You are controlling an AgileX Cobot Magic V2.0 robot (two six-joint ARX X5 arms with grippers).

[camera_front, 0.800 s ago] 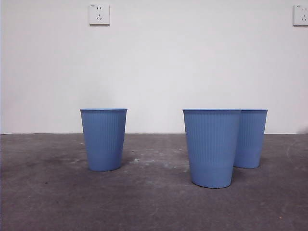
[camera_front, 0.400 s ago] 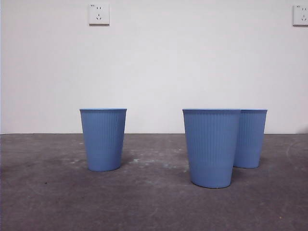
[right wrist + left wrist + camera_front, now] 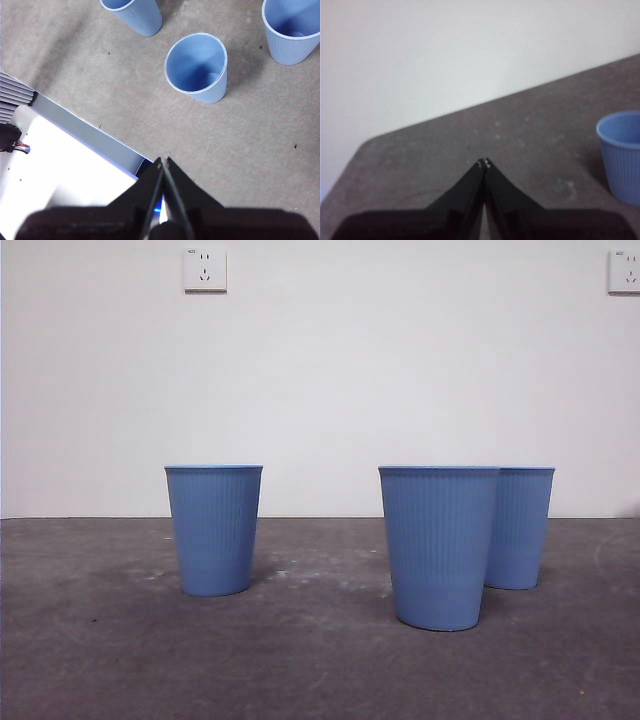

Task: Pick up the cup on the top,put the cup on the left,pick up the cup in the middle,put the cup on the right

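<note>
Blue cups point(image 3: 438, 545) upright on table point(image 3: 300, 660), both pincers point(image 3: 484, 163) point(image 3: 164, 160) closed, seen only by wrist cameras

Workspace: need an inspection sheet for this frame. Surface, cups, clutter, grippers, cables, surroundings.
Surface: grey table, scuffed, with pale marks between the cups.
Job's things: three blue ribbed cups, all upright, open and unstacked. In the front view, left cup stands alone; near cup overlaps far cup behind it. The right wrist view shows all three apart.
Clutter: nothing seen.
Grippers: left gripper shut, holding nothing, over bare table with one cup at the side. Right gripper shut, holding nothing, high above the table edge. Neither shows in the front view.
Cables: a few thin wires at the left edge of the right wrist view.
Surroundings: white wall, two wall sockets; white equipment beside the table in the right wrist view.
</note>
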